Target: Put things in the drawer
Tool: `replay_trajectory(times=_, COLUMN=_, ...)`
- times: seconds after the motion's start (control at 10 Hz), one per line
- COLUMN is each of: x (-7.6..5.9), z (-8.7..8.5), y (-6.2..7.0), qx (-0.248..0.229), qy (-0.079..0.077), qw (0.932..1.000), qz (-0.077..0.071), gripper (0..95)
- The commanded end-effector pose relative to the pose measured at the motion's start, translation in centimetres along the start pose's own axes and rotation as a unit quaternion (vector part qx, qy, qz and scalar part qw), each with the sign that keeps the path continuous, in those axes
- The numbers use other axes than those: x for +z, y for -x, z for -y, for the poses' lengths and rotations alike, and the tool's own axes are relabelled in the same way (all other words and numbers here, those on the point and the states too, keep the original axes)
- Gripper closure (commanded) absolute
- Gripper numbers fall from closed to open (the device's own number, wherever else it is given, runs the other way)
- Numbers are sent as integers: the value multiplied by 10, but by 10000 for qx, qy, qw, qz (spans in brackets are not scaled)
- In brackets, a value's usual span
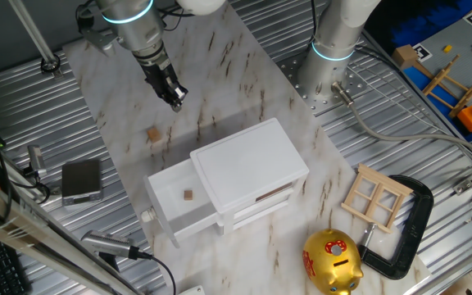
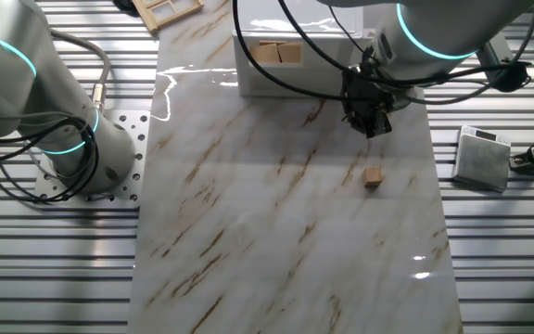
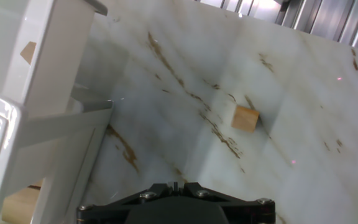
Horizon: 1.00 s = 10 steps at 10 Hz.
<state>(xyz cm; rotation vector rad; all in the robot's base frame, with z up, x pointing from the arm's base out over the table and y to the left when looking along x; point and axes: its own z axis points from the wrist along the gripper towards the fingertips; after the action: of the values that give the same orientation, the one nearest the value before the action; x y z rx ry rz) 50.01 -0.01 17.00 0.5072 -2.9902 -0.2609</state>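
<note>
Open drawer with one cube inside, another loose on the counter

The marble counter [image 1: 244,74] carries the white cabinet [image 1: 248,164]; its top drawer [image 1: 174,205] is pulled out and holds one wooden cube [image 1: 188,195]. The fingers [image 1: 175,99] hang above the counter, gripping nothing, their tips closed together. A second cube [image 1: 153,134] lies near the counter's edge.

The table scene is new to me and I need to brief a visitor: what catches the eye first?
The white cabinet at mid-table, its top drawer pulled open with one wooden cube inside. A second cube lies alone on the marble, with the gripper hanging just beyond it. A gold piggy bank sits at the table's near edge.
</note>
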Motion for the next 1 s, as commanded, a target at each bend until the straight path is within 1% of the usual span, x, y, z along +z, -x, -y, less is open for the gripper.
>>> replay_trajectory(times=0.1, x=0, z=0, y=0, qx=-46, qy=-3, qw=10000, qz=-7, gripper=950)
replay_trajectory(times=0.4, x=0, z=0, y=0, qx=-68, qy=-4, qw=10000, qz=-14, gripper=950)
replay_trajectory(times=0.7, x=2, z=2, y=1, qx=-199, qy=5, qw=9998, qz=-26, gripper=950)
replay_trajectory(times=0.9, x=9, z=10, y=4, qx=-207, qy=12, qw=9998, qz=-6, gripper=950)
replay_trajectory(times=1.0, x=10, z=15, y=6, qx=-220, qy=17, qw=9998, qz=-3, gripper=950)
